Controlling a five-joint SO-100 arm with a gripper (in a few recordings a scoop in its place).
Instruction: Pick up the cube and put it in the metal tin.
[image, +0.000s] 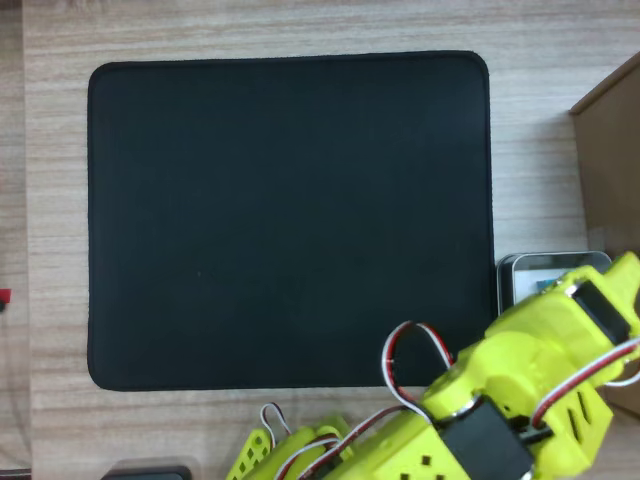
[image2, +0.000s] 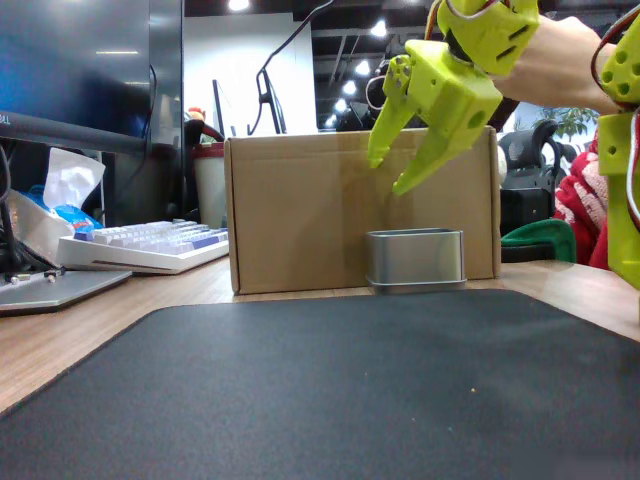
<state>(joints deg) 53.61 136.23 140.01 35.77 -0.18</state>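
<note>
Yellow-green jaws (image2: 405, 165) hang spread and empty right above the metal tin (image2: 415, 259). You likely parked there to drop; the cube is partly visible in the tin.

**Lime-yellow printed arm, quick look**

Whole arm (image: 520, 400) is bright lime-yellow plastic, prob 3D printed, chunky blocky shells w/ black servo bodies set in between. Red/white/black wire bundles loop out at the joints. Overhead view shows small square holes and slots in the shells, plus a round silvery bit near one joint. Gripper (image2: 392, 172) is same yellow: two tapered pointy fingers, one w/ a row of small round holes up top.
</note>
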